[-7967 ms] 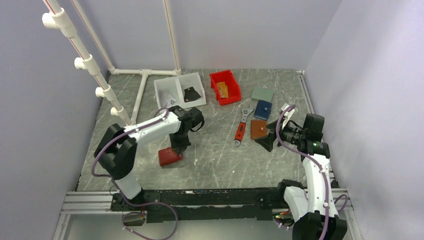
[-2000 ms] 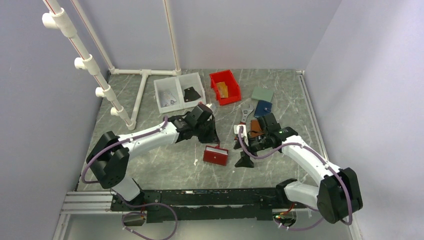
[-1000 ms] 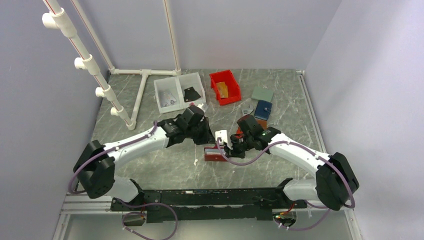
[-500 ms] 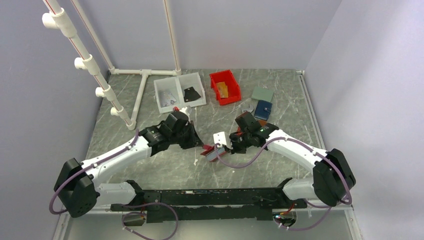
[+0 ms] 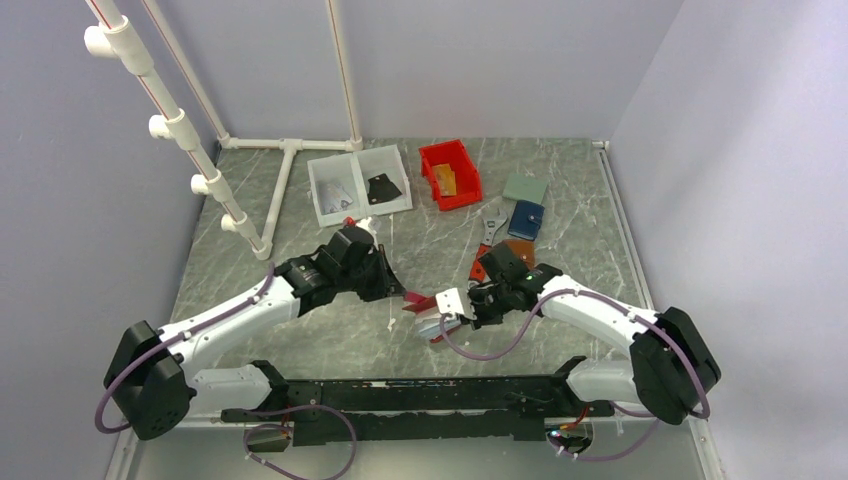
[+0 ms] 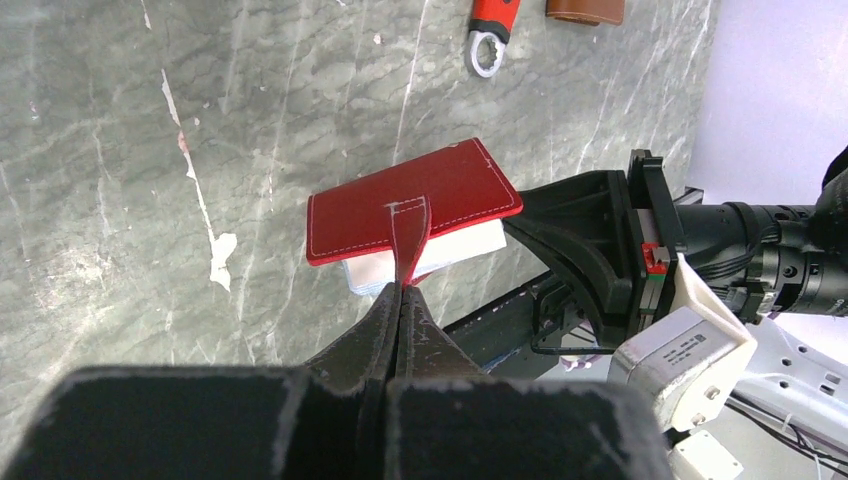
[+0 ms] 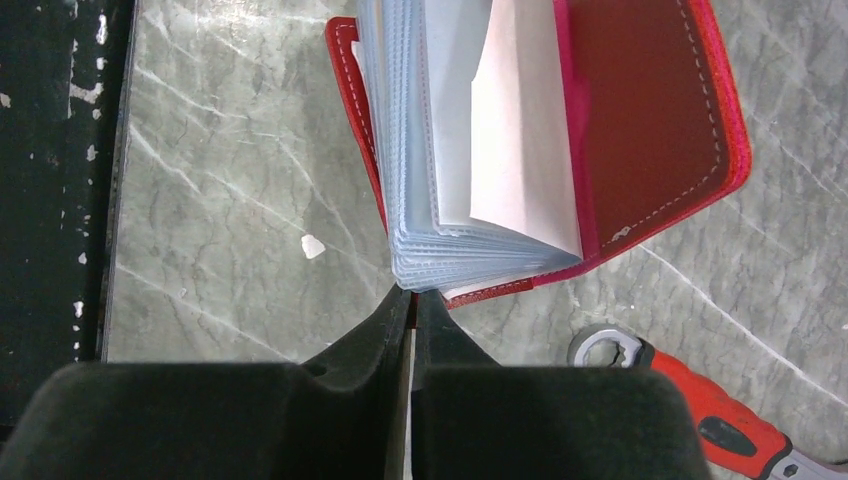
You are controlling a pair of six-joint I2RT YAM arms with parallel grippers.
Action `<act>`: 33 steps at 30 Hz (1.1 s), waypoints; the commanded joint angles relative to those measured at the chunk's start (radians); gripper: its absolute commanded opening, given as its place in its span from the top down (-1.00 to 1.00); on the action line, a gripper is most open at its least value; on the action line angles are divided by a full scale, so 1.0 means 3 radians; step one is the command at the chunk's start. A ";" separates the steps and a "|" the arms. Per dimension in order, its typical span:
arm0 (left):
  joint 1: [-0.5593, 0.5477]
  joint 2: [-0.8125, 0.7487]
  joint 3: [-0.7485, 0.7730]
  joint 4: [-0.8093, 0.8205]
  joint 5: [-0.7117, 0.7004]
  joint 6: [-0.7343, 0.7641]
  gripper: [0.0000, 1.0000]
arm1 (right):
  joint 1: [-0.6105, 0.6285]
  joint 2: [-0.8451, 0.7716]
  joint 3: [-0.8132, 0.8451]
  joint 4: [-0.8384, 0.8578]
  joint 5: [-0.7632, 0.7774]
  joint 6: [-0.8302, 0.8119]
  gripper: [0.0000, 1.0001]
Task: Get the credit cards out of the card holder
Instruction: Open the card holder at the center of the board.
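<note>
Left wrist view first: my left gripper (image 6: 398,290) is pinched fully closed on the red strap tab (image 6: 408,240). The card holder (image 6: 415,205) hangs at its 12 o'clock, above the table (image 6: 150,150), near its 6 o'clock edge. It is light, floppy stitched leather and will swing from the tab. My right gripper (image 7: 410,297) is closed too, apparently nipping the holder's bottom corner beside the thin, slick blue-grey sleeves (image 7: 430,150). Any credit cards inside are stiff; I'd pull them by an exposed edge.
</note>
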 commanded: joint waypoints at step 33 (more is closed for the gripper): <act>0.0488 0.0780 0.0083 -0.0689 -0.0341 0.0371 1.00 | -0.0899 -0.0789 0.0093 -0.0844 -0.1180 0.0050 -0.52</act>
